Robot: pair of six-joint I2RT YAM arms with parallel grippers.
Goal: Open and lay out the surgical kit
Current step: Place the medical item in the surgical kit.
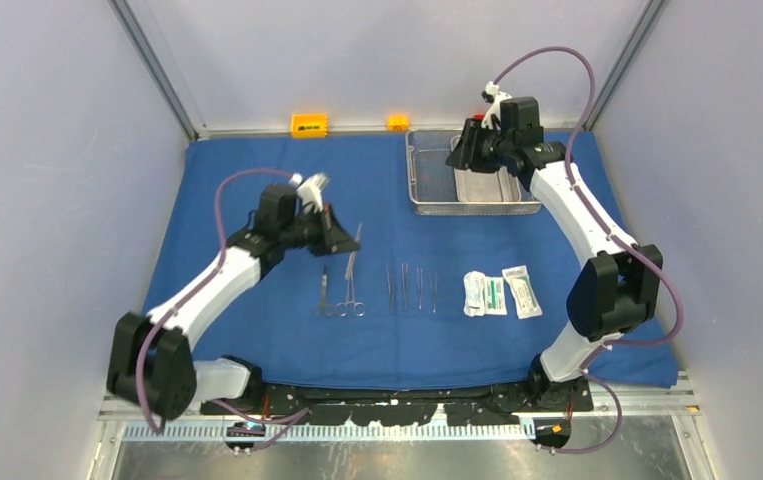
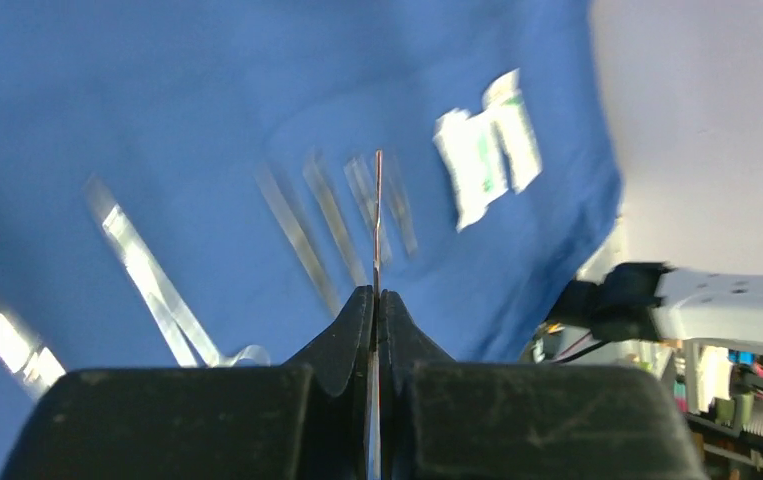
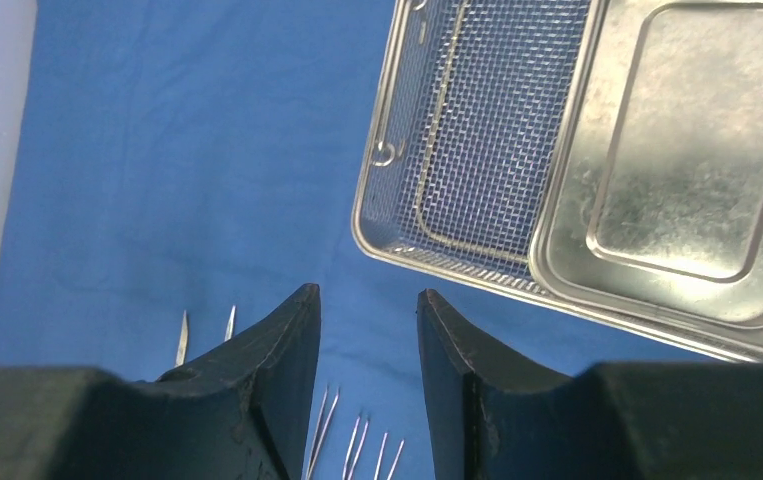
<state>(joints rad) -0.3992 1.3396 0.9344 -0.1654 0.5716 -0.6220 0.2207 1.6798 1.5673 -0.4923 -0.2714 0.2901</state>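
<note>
The blue cloth wrap (image 1: 257, 180) lies spread flat over the table. The steel mesh tray (image 1: 427, 175) stands at the back right with the smaller steel pan (image 1: 492, 185) inside it. My right gripper (image 1: 457, 155) hovers over the tray, open and empty (image 3: 367, 292); tray (image 3: 457, 130) and pan (image 3: 677, 170) lie just ahead of it. My left gripper (image 1: 349, 243) is shut on a thin steel instrument (image 2: 377, 210), seen edge-on, above the cloth. Scissors (image 1: 324, 295), several forceps (image 1: 404, 285) and three white-green packets (image 1: 495, 293) lie in a row.
Two small orange blocks (image 1: 309, 125) (image 1: 397, 122) sit at the back edge beyond the cloth. Grey walls close in both sides. The left wrist view is motion-blurred.
</note>
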